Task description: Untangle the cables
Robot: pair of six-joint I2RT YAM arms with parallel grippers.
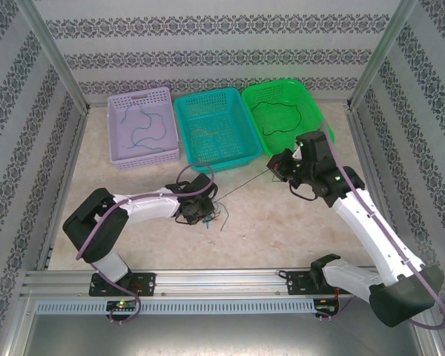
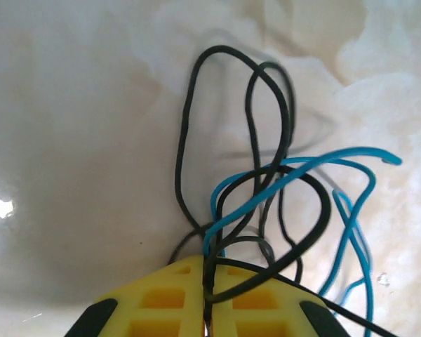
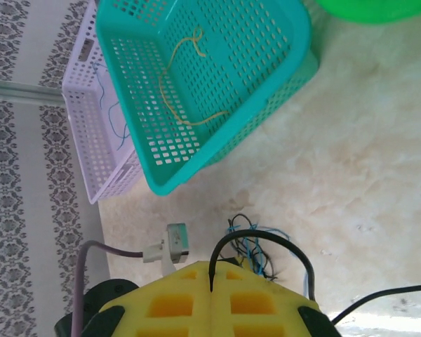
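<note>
I see the lilac basket (image 1: 119, 159) holding a blue cable (image 1: 144, 130), the teal basket (image 1: 224, 164) a yellow cable (image 3: 185, 107), and the green basket (image 1: 318, 111) a black cord (image 1: 282, 119). My left gripper (image 2: 209, 281) and right gripper (image 3: 210, 277) each clamp a black strand (image 2: 323, 203). The tangle (image 1: 215, 211) sits at the left's twelve o'clock.

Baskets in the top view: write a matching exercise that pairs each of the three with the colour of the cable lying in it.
Baskets:
1. lilac basket
2. teal basket
3. green basket

Cable inside:
A. black cable
B. blue cable
C. yellow cable

Pairs: 1-B, 2-C, 3-A
</note>
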